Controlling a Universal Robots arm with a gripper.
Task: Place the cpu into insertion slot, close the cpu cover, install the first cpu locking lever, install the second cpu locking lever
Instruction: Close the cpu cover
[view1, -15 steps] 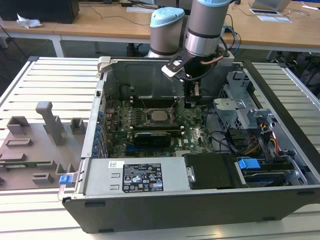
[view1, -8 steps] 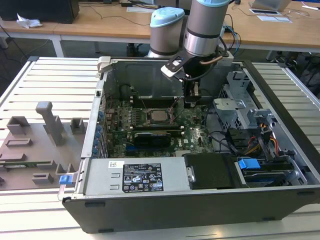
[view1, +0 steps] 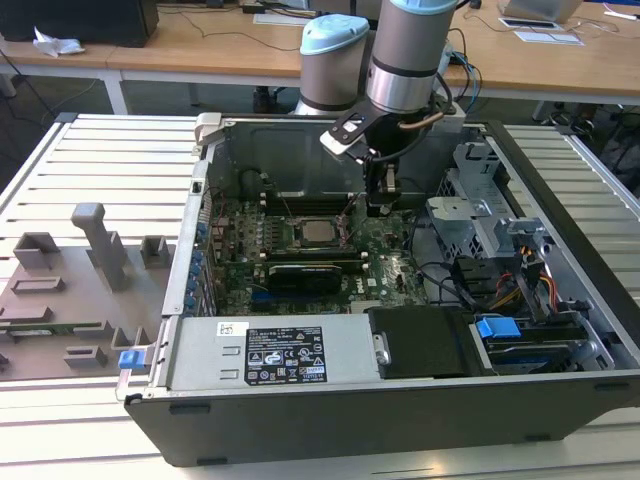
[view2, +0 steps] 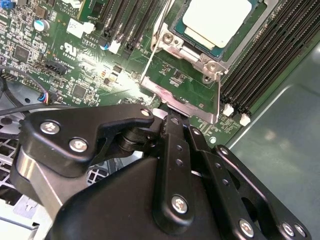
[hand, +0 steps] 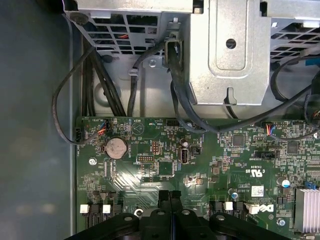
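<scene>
The pincer (view2: 164, 115) is clenched, tips at the edge of the cpu cover (view2: 192, 57). The cpu (view2: 216, 20) sits in the insertion slot (view2: 176, 26); memory slots (view2: 260, 65) closely flank the cover.

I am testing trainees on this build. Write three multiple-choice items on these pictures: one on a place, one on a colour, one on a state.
1. The cpu lies: A outside the case; B in the slot; C on the drive cage.
2. The board is: A red; B white; C green.
3. The claw is: A shut; B wide open; C holding the cpu.

Key:
1 B, the cover frames its silver top on the board in the second wrist view.
2 C, green shows around the parts in both wrist views.
3 A, its fingers lie pressed together in the first wrist view.
</scene>
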